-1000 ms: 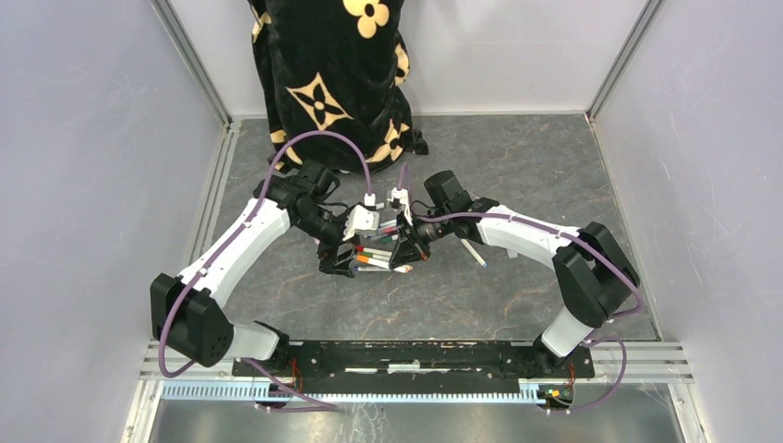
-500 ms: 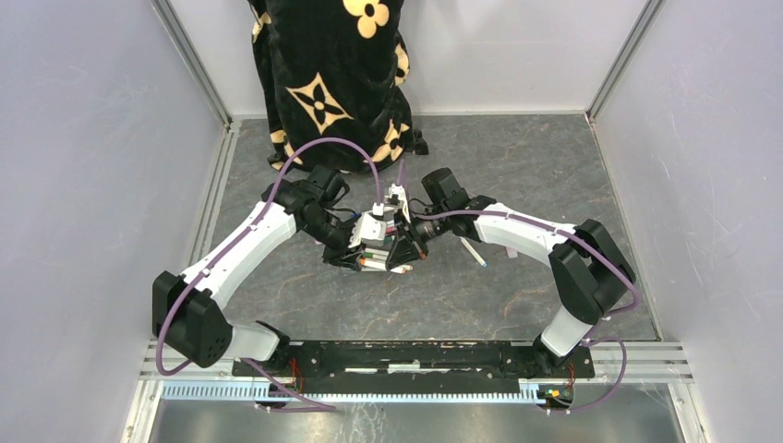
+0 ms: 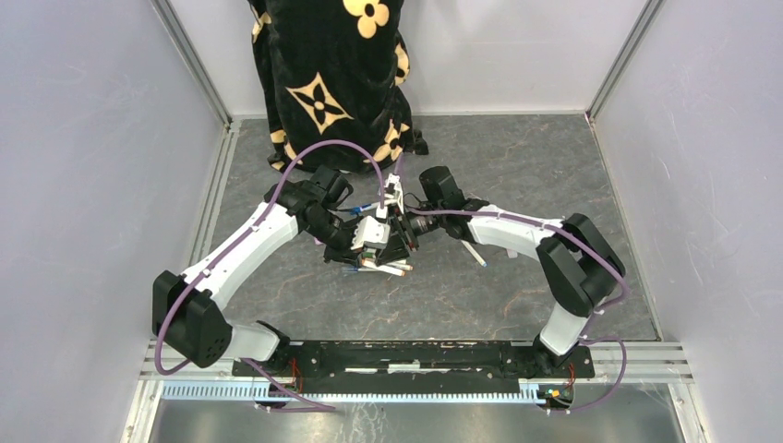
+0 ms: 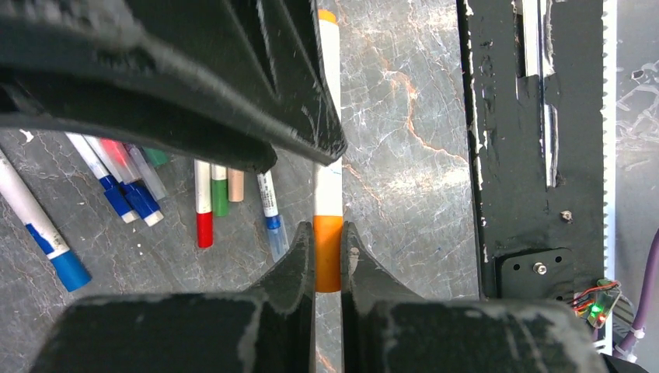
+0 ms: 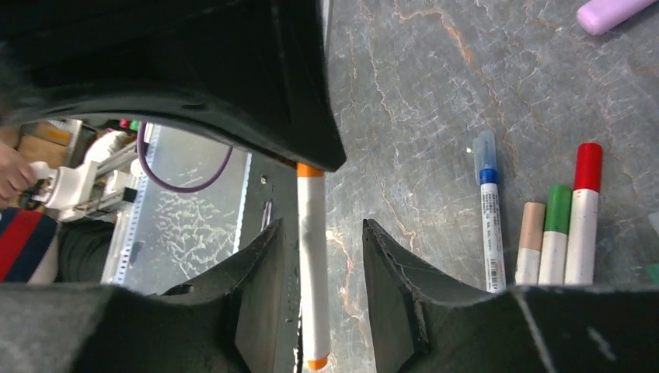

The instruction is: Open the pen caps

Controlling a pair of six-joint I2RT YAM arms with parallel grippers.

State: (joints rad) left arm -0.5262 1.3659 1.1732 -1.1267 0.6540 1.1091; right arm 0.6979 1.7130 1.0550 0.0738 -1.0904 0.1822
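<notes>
My left gripper (image 4: 328, 229) is shut on the orange cap (image 4: 328, 256) of a pen whose white barrel (image 4: 327, 116) runs away from the jaws, held above the table. My right gripper (image 5: 320, 225) is open around the same barrel (image 5: 312, 272), with a gap on each side. The barrel's far orange end (image 5: 315, 362) pokes out near the right jaws. Both grippers meet nose to nose at the table's middle, over a loose group of pens (image 3: 383, 266). Red (image 4: 203, 206), green (image 4: 220, 194) and blue (image 4: 270, 210) capped pens lie side by side on the table.
A lone pen (image 3: 473, 252) lies right of the grippers. A purple cap (image 5: 610, 14) rests apart from the group. A black cloth with yellow flowers (image 3: 332, 74) stands at the back. A black rail (image 3: 415, 355) runs along the near edge.
The left gripper has closed onto the orange cap. The right gripper has opened off the white barrel. The right wrist has drawn slightly toward the back of the table.
</notes>
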